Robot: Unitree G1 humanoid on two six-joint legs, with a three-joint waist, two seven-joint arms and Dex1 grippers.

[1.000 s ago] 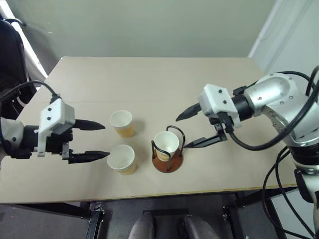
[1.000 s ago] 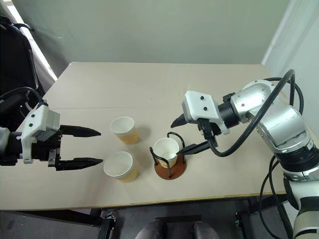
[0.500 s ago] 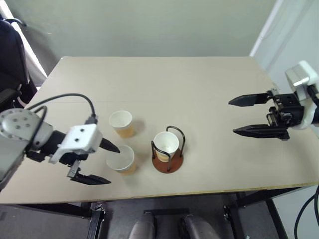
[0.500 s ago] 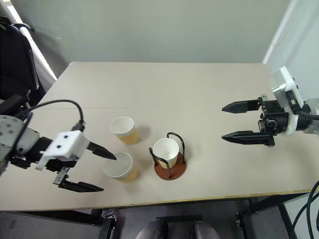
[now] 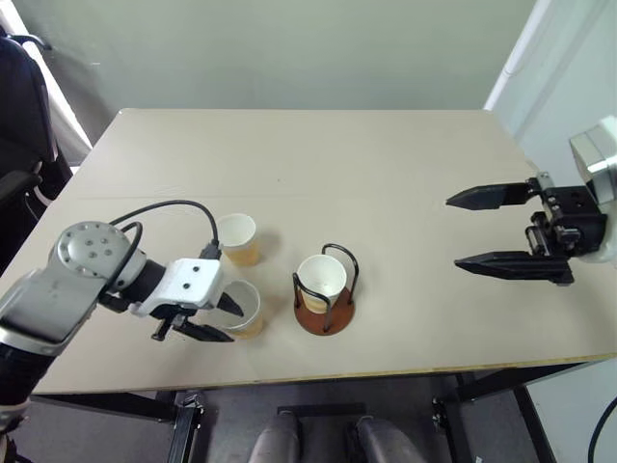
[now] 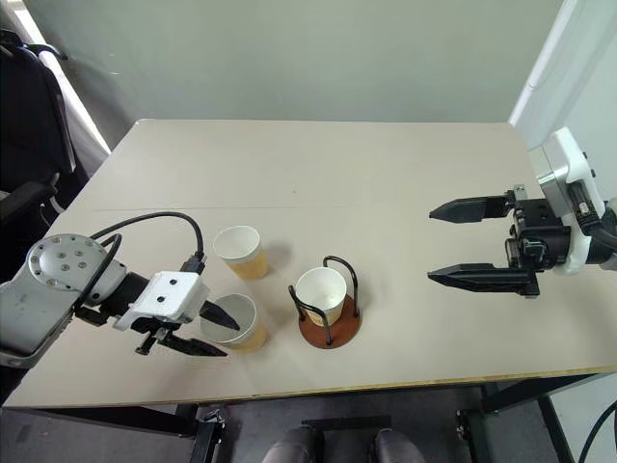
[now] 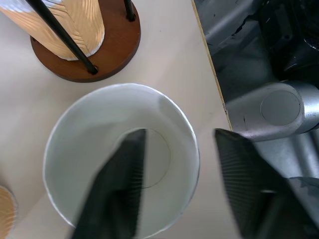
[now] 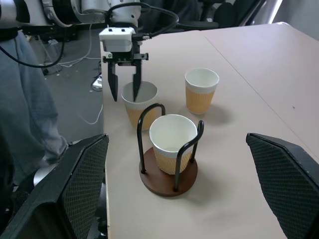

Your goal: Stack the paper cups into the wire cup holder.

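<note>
Paper cups on desk [image 5: 386,164]: one seated in wire cup holder [image 5: 325,311] near front edge, two loose just left of it. Left tool [image 5: 214,318] straddling wall of nearer loose cup [image 5: 241,307], one finger inside, one outside, not yet pinching. Right tool [image 5: 501,230] spread wide, empty, above right edge.

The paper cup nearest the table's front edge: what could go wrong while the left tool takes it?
1. The left tool straddles the wall of the near paper cup, one finger inside, one outside; a hard pinch could crush the rim.
2. This cup stands close to the table edge; a sideways nudge might push it off.
3. The wire cup holder is close; swinging the cup could tip it.
</note>
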